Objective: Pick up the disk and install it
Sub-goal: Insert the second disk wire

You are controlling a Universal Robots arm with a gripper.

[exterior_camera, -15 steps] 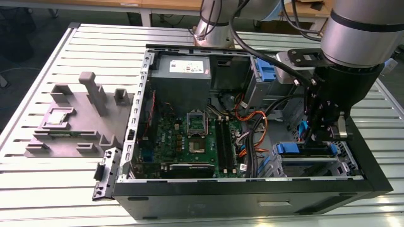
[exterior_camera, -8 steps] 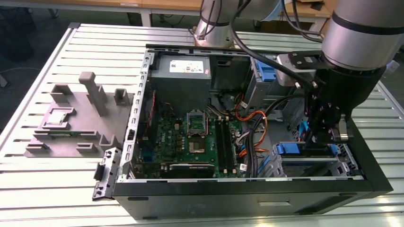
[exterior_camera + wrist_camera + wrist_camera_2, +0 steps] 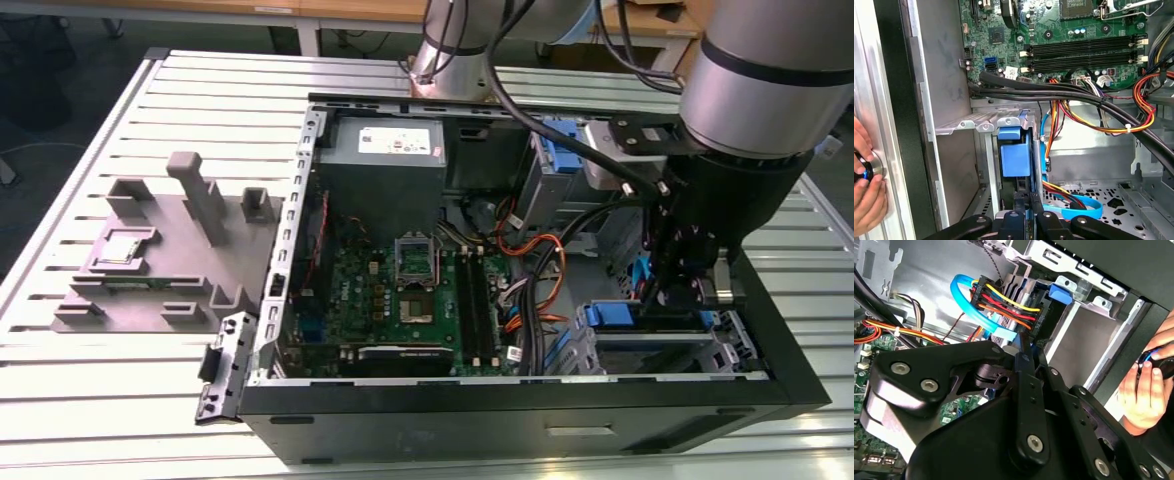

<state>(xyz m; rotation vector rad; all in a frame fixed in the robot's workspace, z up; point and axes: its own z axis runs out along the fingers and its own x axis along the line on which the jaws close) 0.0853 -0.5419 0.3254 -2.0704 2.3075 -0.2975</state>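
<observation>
The arm reaches down into the open computer case [image 3: 534, 420] at the exterior view's right, so that the claw [image 3: 677, 300] stands over the grey drive bay [image 3: 654, 350] in the front corner. That fits seating a drive rather than fetching one. In the first wrist view the disk [image 3: 1015, 160] stands on edge in the bay's slot, its blue carrier facing the camera. The claw [image 3: 1028, 204] looks clenched on the carrier's near edge, the two fingers [image 3: 1018, 207] drawn close with a sliver of blue between them. The narrow grasp on the edge probably leaves the bay's guide walls free as the drive slides in. The second wrist view looks from the other side. Past the claw [image 3: 1026, 347] it shows a black connector [image 3: 1009, 305] with red, yellow and black wires. A looped light-blue data cable [image 3: 961, 295] lies just beside the slot. The exterior view alone shows the wider layout: the motherboard [image 3: 414, 290], the power supply [image 3: 387, 150], and a grey fixture [image 3: 160, 250] on the slatted bench [image 3: 134, 400], well apart from the case. Both wrist views catch a person's hand [image 3: 1139, 390] on a round black knob just outside the case wall.
</observation>
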